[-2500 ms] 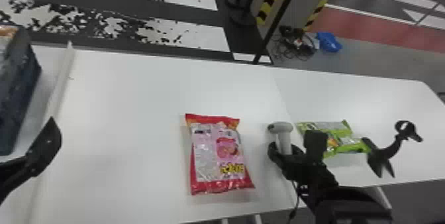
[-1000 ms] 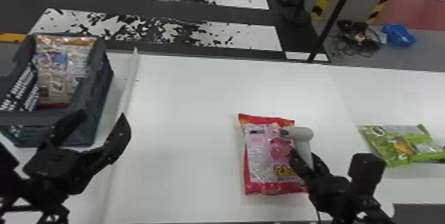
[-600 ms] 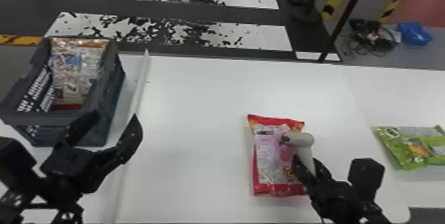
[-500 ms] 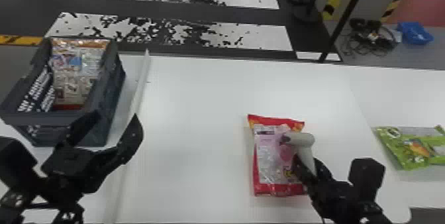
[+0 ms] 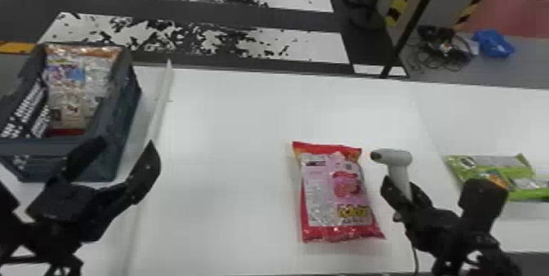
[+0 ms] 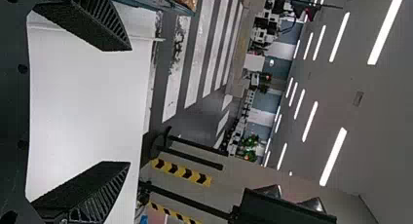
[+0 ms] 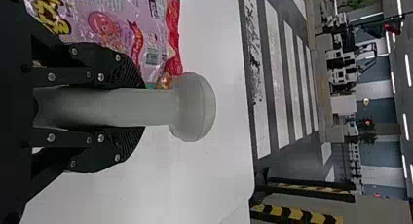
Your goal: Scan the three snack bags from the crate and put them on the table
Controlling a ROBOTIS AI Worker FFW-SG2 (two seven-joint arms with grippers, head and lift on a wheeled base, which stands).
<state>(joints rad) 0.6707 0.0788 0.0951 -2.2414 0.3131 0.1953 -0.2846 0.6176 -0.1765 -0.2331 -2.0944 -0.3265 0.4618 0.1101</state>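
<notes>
Next to the red snack bag (image 5: 335,193), right pincer (image 5: 403,189)'s pinching the scanner (image 5: 394,156); left pincer (image 5: 125,143)'s spread wide by the crate (image 5: 122,107).

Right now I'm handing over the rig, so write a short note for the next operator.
Left end effector: open and empty, near the crate.
Right end effector: closed around the scanner, beside the red and pink bag.
Bags: red and pink one on the table; green one farther right; at least one bag in the crate.
Done: two bags are out on the white surface; whether either is scanned can't be told.
Left: confirm those scans, then scan and set down the crated bag.
</notes>
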